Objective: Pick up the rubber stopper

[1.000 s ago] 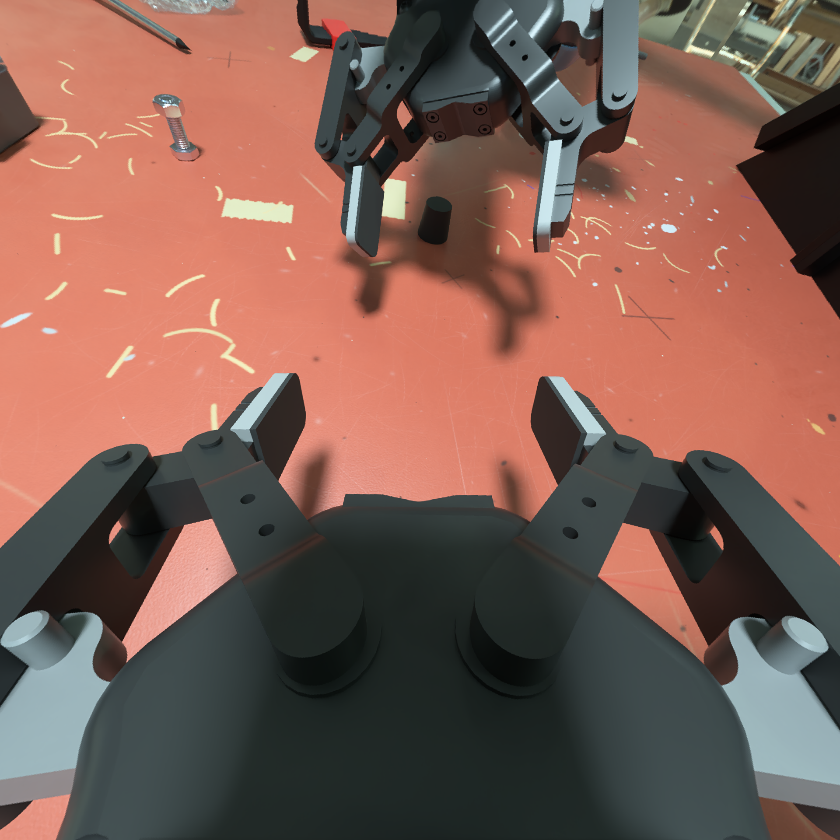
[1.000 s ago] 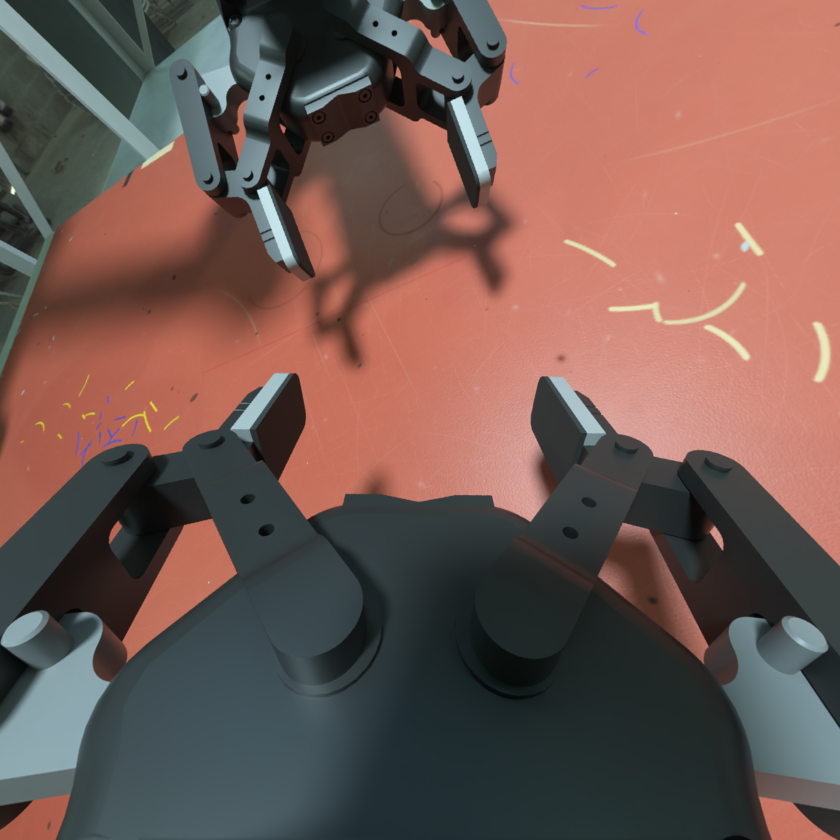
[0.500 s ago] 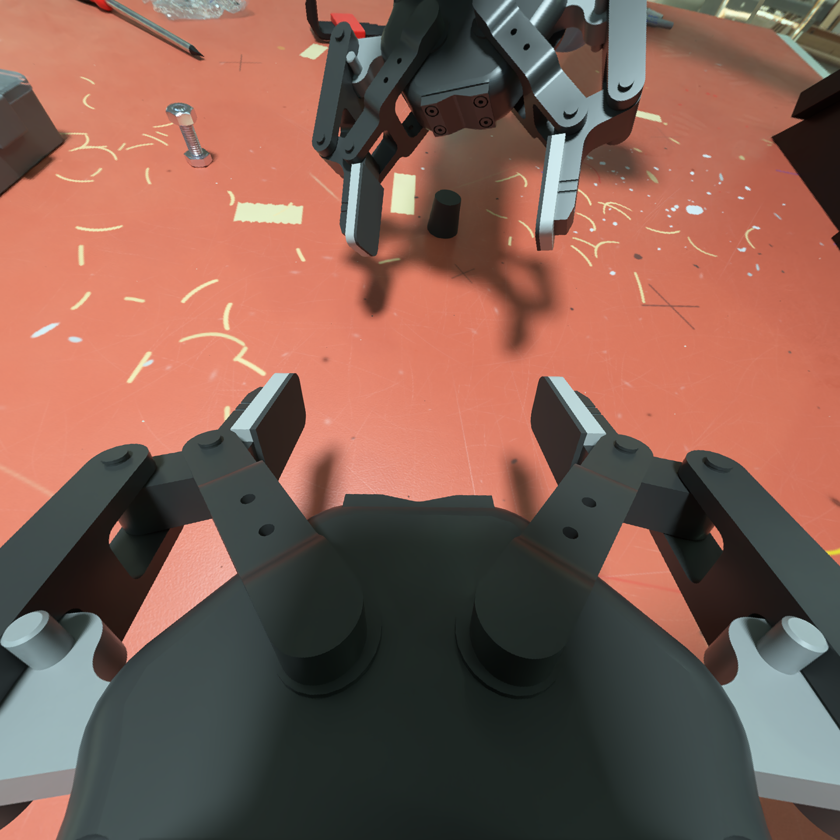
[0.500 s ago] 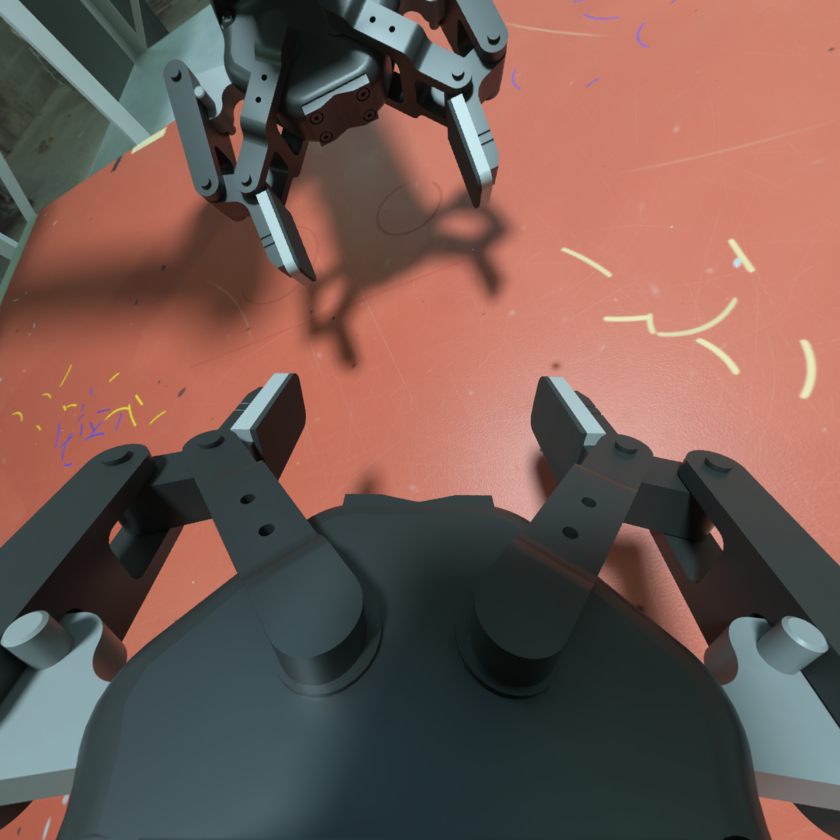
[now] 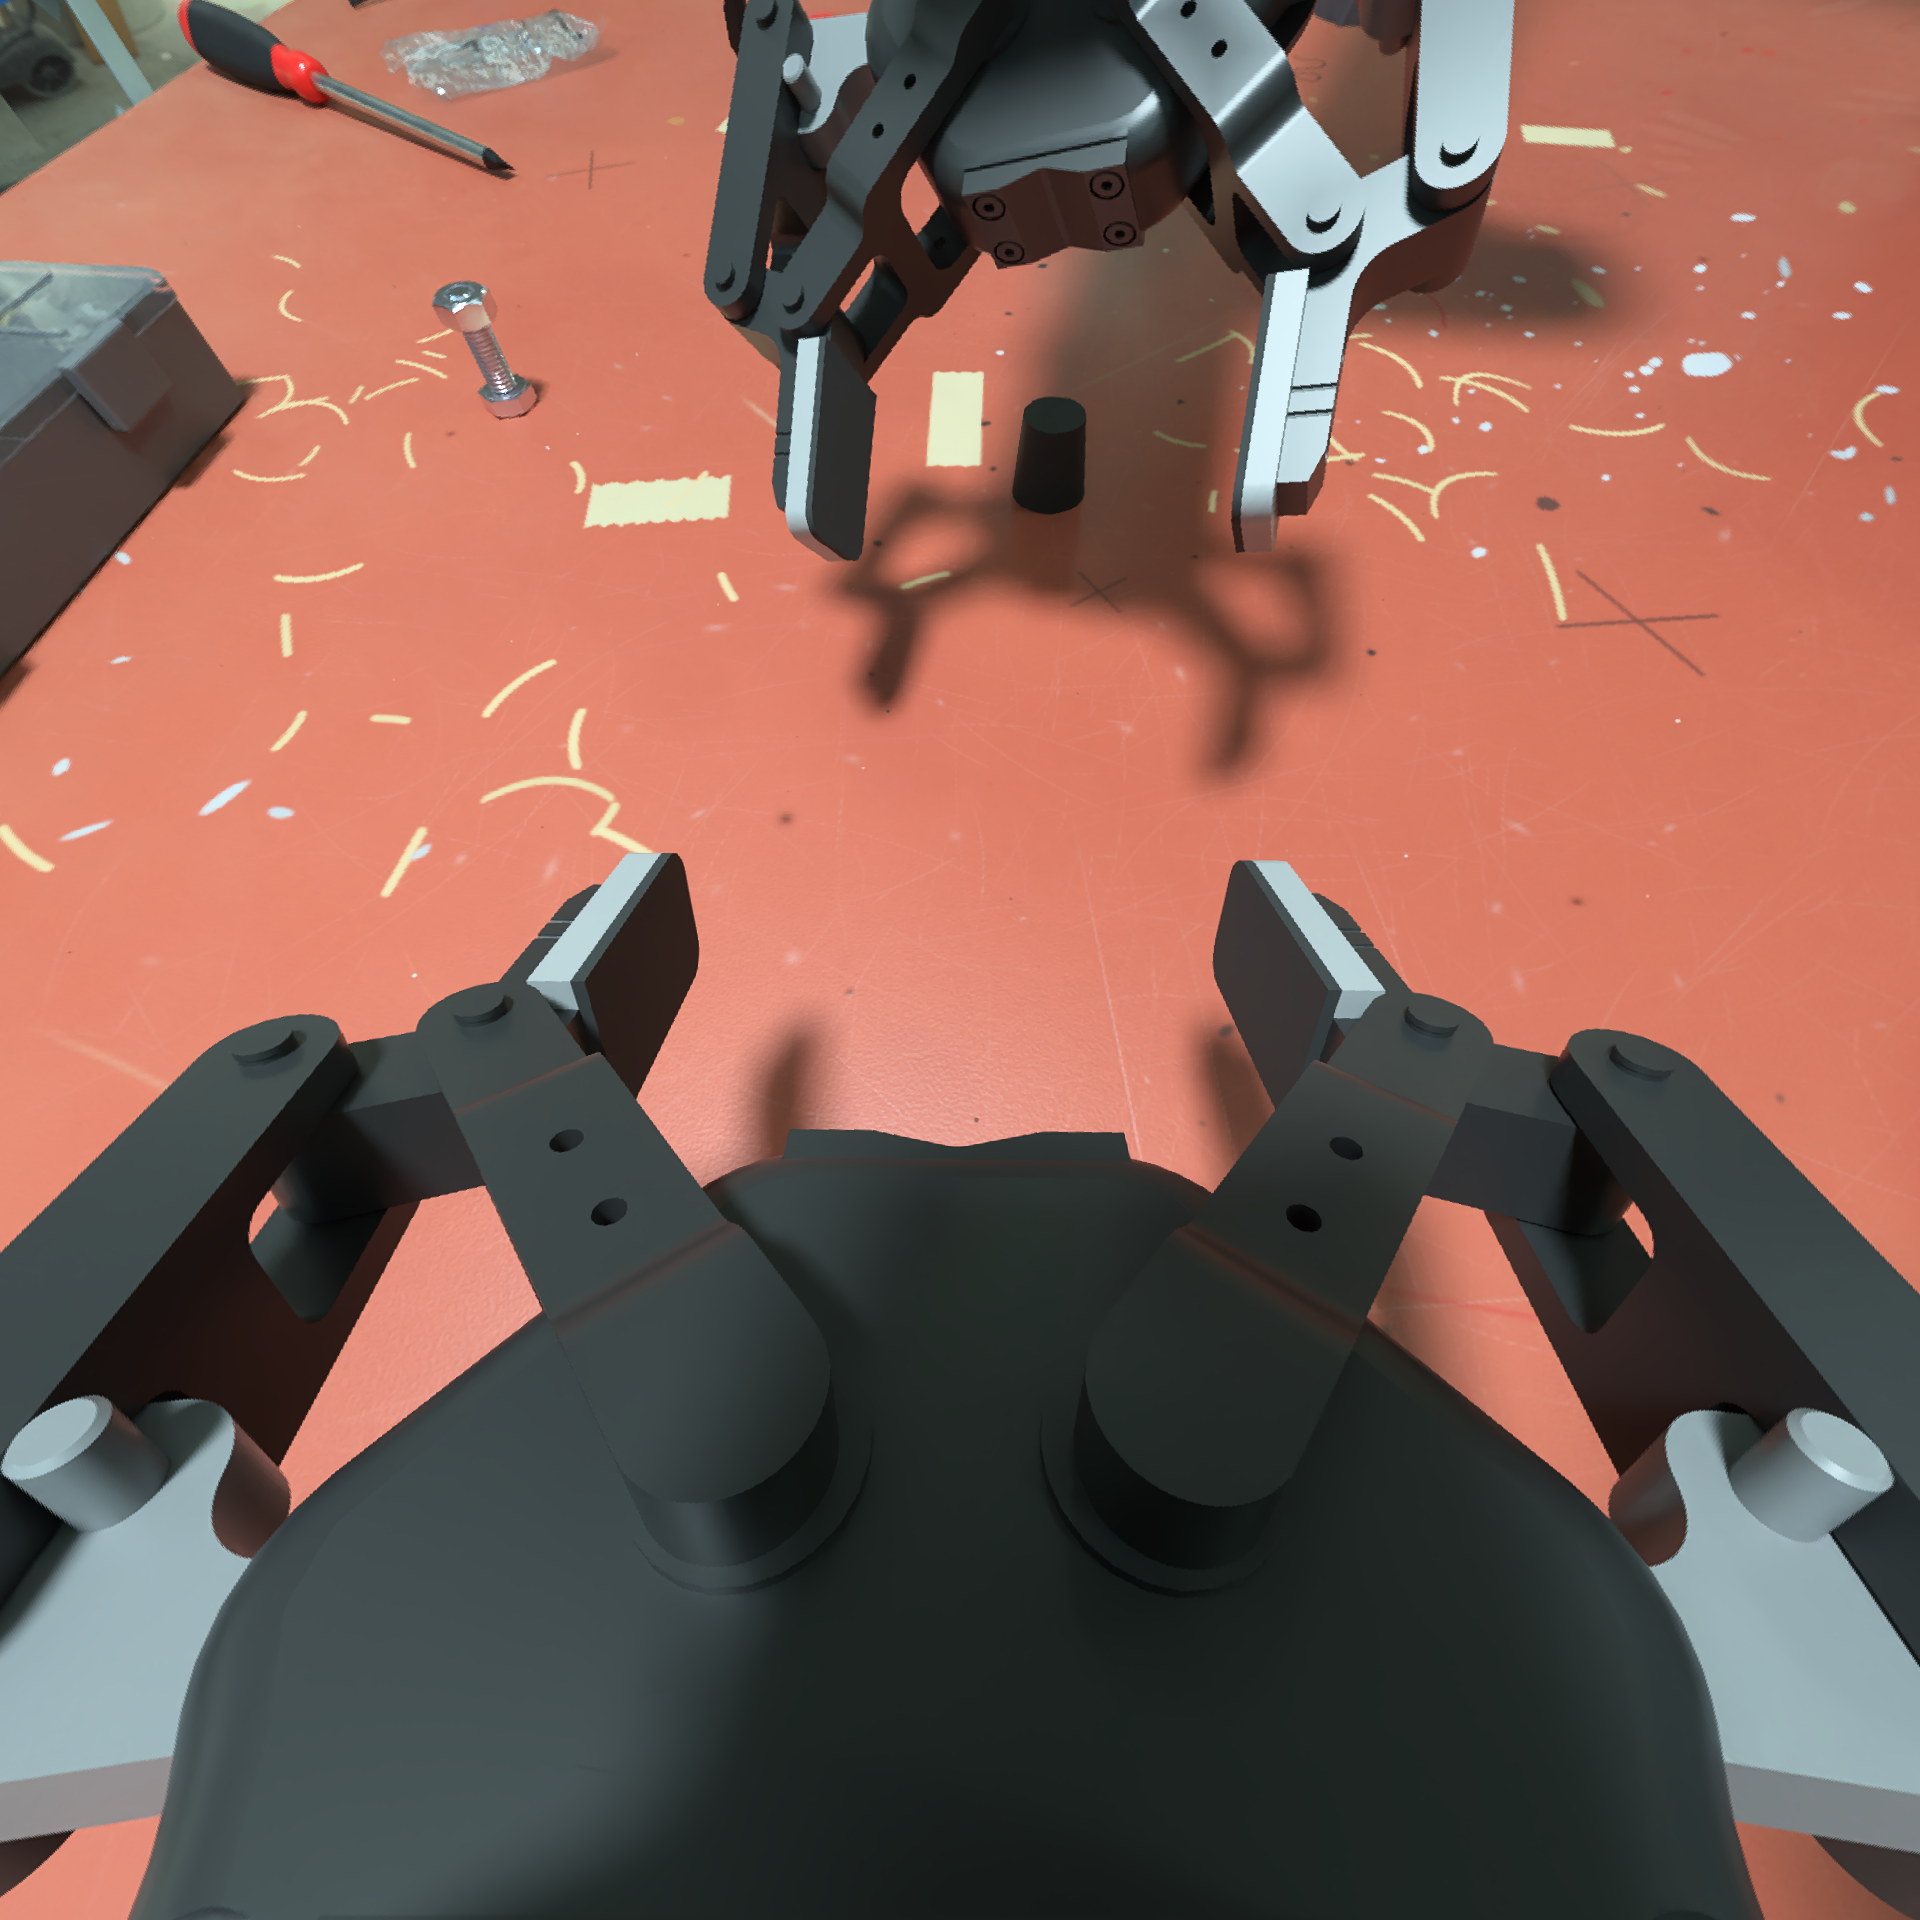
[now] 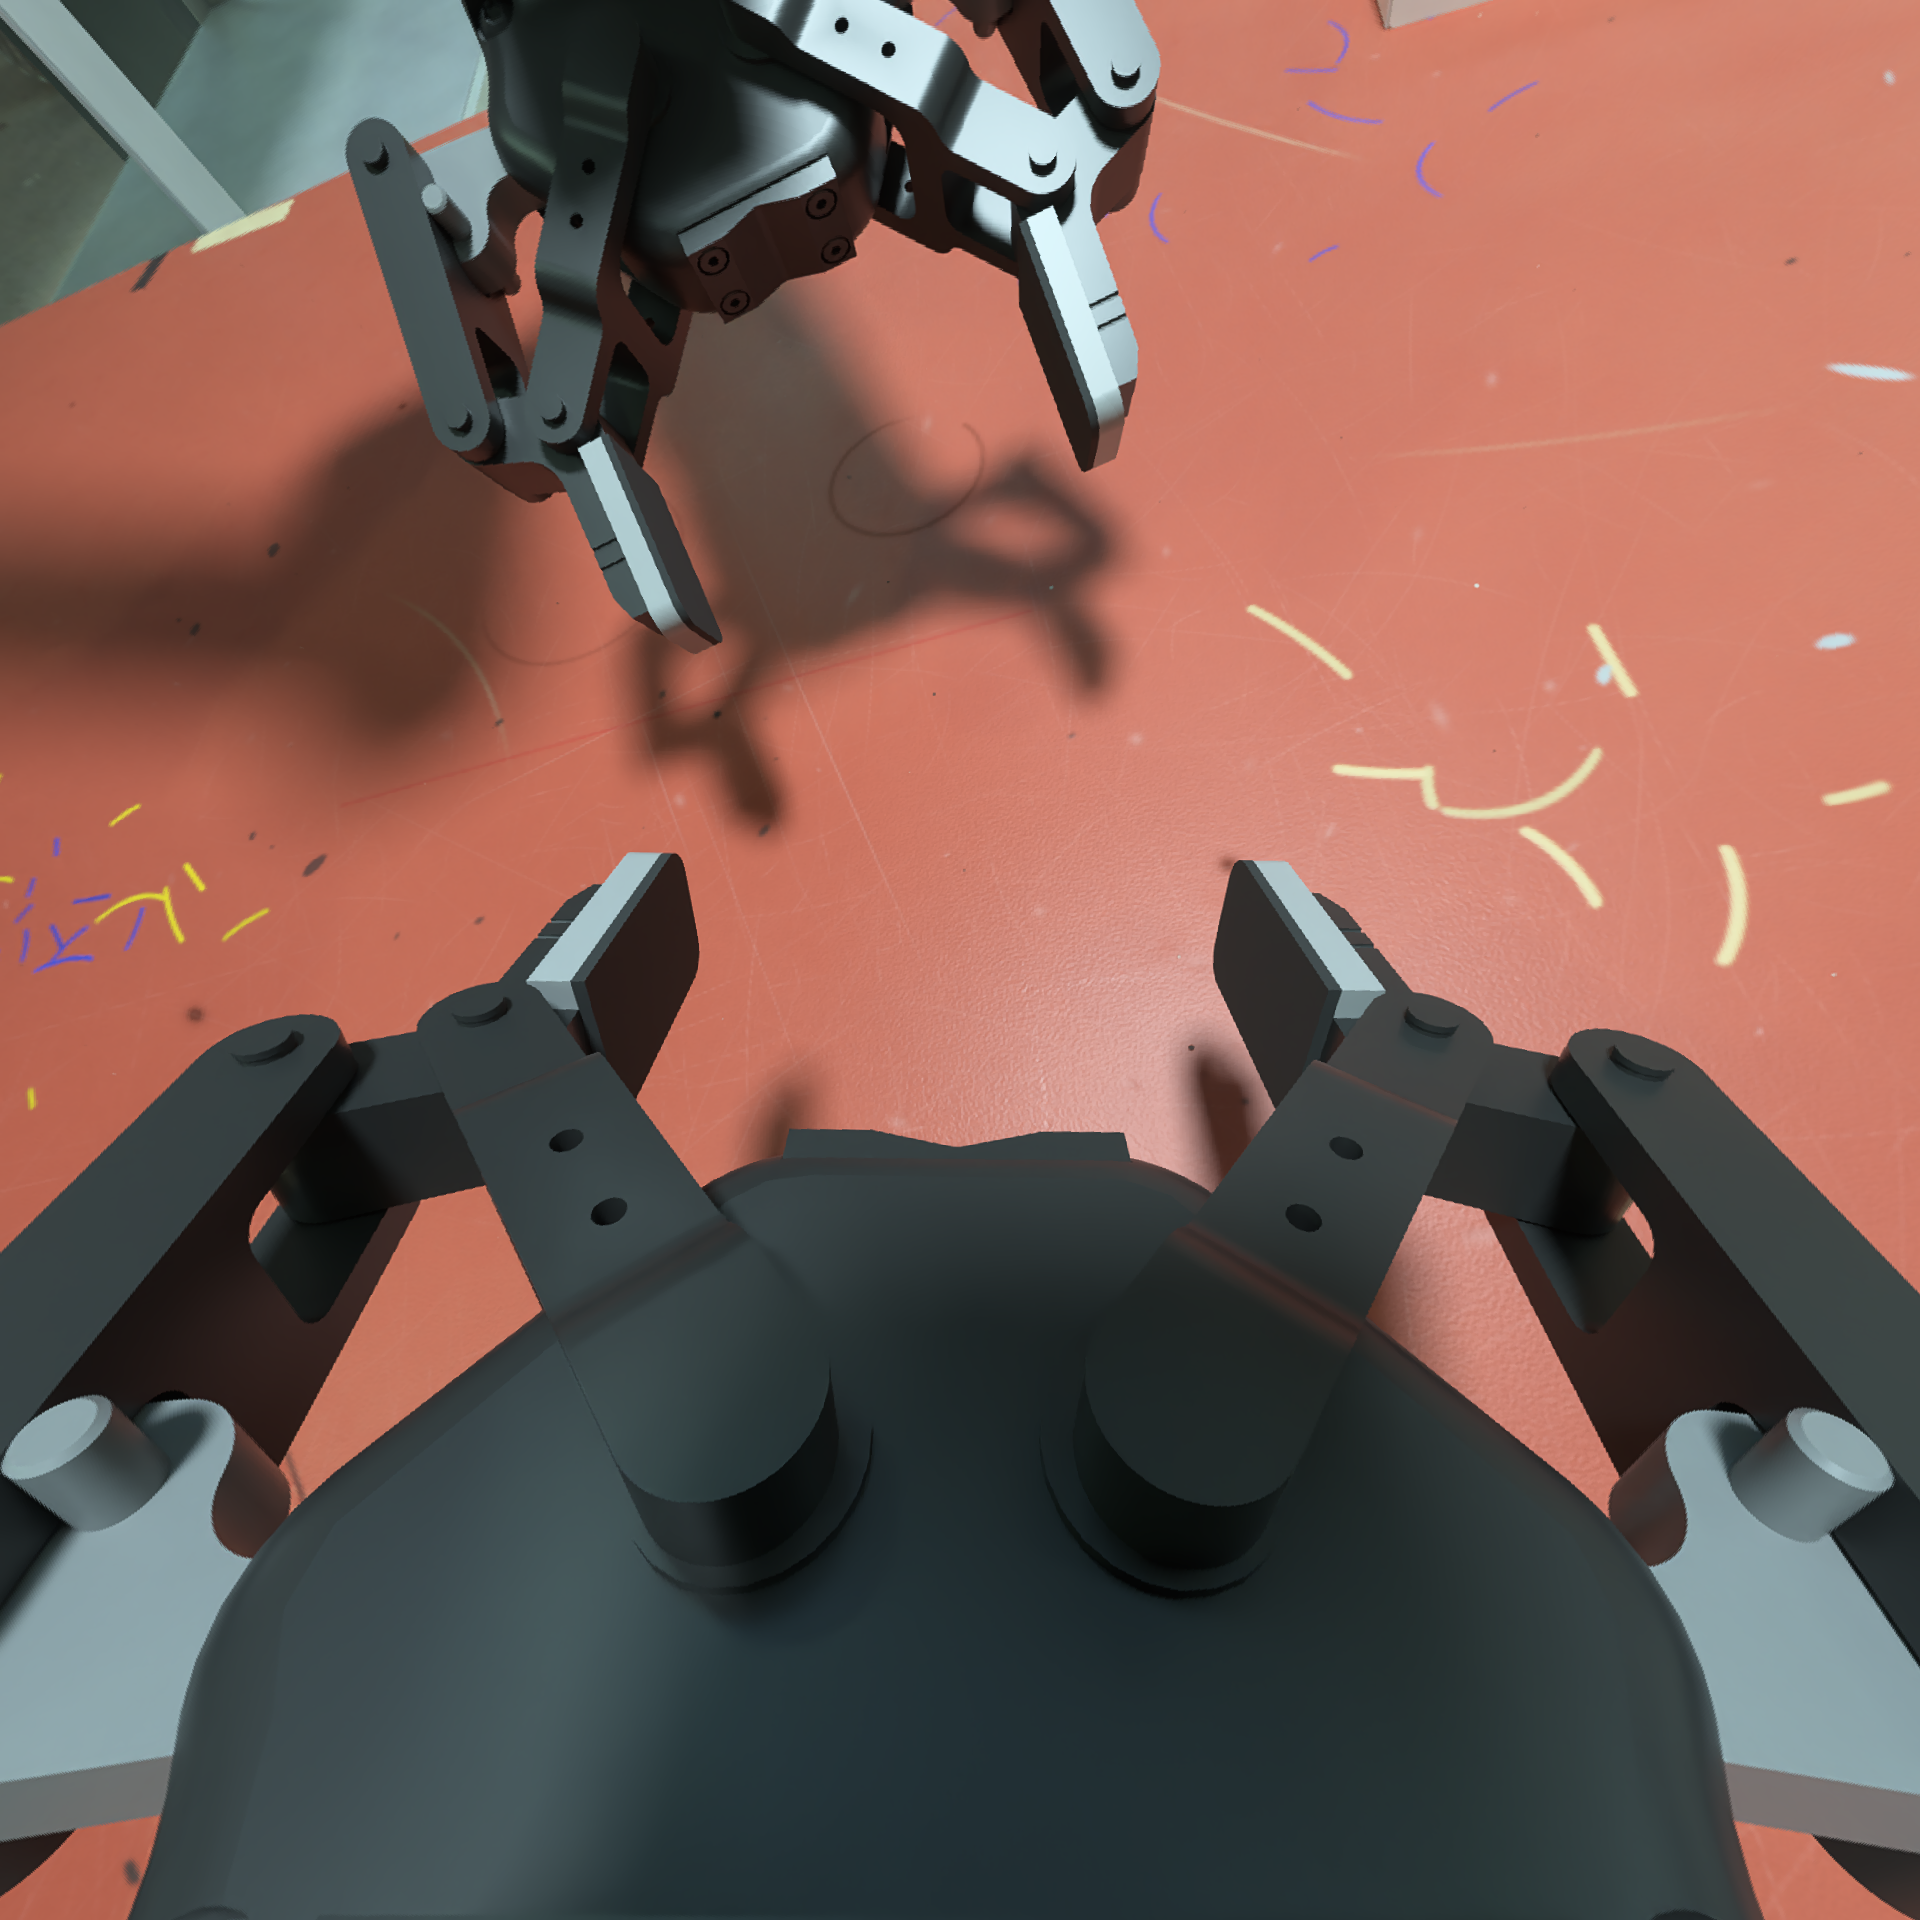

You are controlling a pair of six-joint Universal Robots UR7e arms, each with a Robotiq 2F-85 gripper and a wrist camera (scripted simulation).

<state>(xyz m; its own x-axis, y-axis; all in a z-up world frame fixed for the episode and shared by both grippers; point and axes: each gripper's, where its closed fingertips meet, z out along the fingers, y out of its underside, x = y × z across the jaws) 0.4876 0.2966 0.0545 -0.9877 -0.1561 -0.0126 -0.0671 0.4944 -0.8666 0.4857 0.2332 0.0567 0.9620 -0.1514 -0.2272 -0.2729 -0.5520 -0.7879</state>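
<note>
Two grippers with jaws spread, empty, rubber stopper (image 5: pixel 1049 457) upright on table, hidden from right wrist view

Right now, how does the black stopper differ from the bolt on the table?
The stopper is black, smooth and stands upright; the bolt is shiny metal, threaded and lies on its side. The stopper sits beyond the open right gripper; the bolt lies off to the side, nearer the grey box. Both rest untouched.

No legible text, label, brand or number appears anywhere on the red worktop (image 5: pixel 935 790), which bears only pencilled crosses and stray coloured scribbles around the rubber stopper (image 5: pixel 1049 454).
</note>
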